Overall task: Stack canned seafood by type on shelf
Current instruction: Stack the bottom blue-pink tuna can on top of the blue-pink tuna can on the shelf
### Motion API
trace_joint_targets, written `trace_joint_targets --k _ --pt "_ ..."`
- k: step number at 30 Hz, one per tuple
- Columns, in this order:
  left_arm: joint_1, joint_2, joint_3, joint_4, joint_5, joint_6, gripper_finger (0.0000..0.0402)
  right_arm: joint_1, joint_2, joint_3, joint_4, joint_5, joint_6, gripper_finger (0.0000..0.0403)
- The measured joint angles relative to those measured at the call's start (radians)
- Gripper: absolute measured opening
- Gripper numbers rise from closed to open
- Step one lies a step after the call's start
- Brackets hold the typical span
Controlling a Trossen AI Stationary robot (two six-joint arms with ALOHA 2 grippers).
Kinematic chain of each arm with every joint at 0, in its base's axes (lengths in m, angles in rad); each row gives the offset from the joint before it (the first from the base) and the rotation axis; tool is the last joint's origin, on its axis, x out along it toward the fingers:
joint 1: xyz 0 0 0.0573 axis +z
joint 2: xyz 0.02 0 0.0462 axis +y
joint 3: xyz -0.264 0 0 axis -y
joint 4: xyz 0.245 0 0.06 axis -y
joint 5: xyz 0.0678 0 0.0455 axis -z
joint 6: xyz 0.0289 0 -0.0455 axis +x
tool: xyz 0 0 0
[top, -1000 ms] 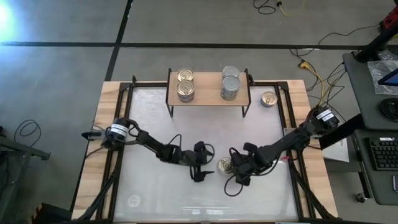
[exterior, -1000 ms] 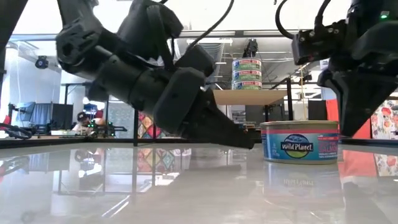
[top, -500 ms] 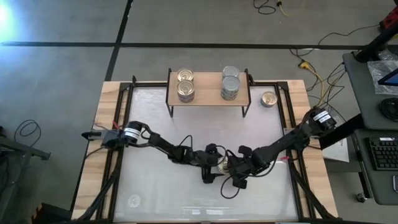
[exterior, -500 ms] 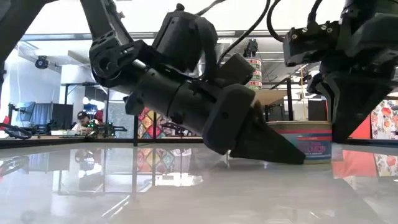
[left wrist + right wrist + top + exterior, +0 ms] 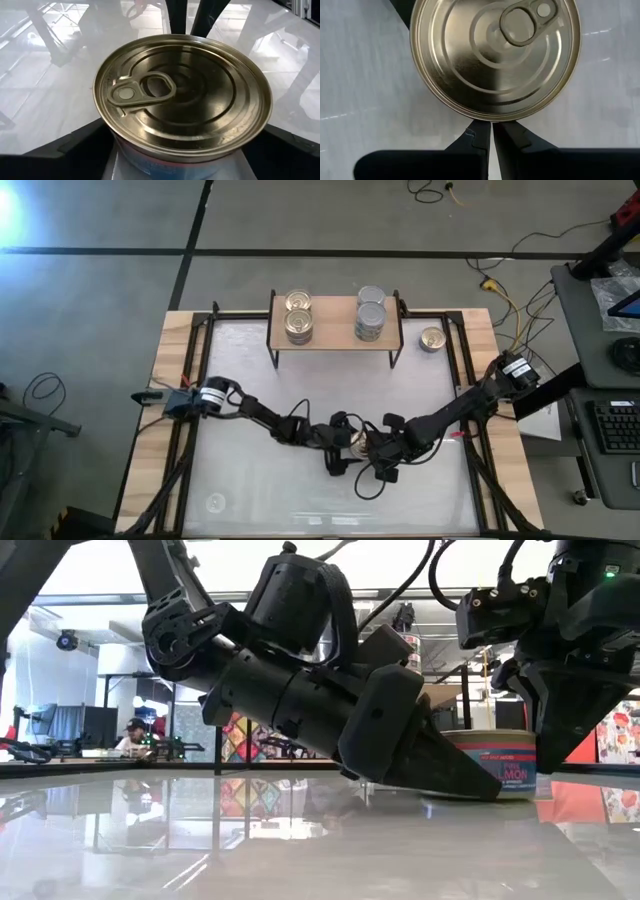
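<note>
**A:** While both arms meet near the middle of the counter [image 5: 300,370], where is the tin they are working at?

**B:** The gold-lidded tin [image 5: 182,102] stands upright on the counter between the two grippers, pull ring up. From the low camera its blue label [image 5: 505,772] shows behind the left arm's dark fingers.

**A:** And the left gripper [image 5: 341,456]?

**B:** It lies low, almost flat to the counter, with its fingers spread to either side of the tin. Its wrist camera shows a dark finger on each flank of the tin's wall, but I cannot tell whether they press it.

**A:** The right gripper [image 5: 381,460]?

**B:** It points down just beside the tin. Its wrist camera shows the fingers [image 5: 475,137] pressed together, their tips right at the lid's rim.

**A:** The shelf [image 5: 335,338]?

**B:** At the far side of the counter, well apart from the arms. It carries a stack of gold-lidded tins [image 5: 298,320] toward the left and a stack of silver-lidded tins [image 5: 370,315] toward the right. One more gold-lidded tin [image 5: 432,338] sits on the counter just to the right of the shelf.
</note>
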Motion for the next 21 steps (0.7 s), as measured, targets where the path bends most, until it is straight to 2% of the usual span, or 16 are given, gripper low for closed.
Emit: trace_joint_targets --k 4,9,13,16,18,21 --pt "-0.027 -0.016 -0.014 0.005 -0.043 -0.034 0.035 0.0 -0.012 0.03 -0.038 -0.008 -0.01 0.0013" --pt "-0.059 -0.121 -0.121 0.051 -0.045 -0.078 0.0348 0.013 -0.05 0.174 -0.19 0.053 -0.01 0.0013" --pt "-0.082 -0.251 -0.264 0.119 -0.152 -0.072 0.0348 0.031 -0.056 0.302 -0.303 0.099 -0.055 0.0013" --pt "-0.096 -0.366 -0.352 0.129 -0.251 -0.061 0.0348 0.041 -0.059 0.398 -0.366 0.202 -0.091 0.0013" --pt "-0.108 -0.431 -0.406 0.122 -0.286 -0.055 0.0348 0.049 -0.059 0.456 -0.377 0.265 -0.125 0.0013" --pt "-0.124 -0.52 -0.465 0.11 -0.306 -0.045 0.0348 0.055 -0.059 0.533 -0.381 0.288 -0.187 0.0013"
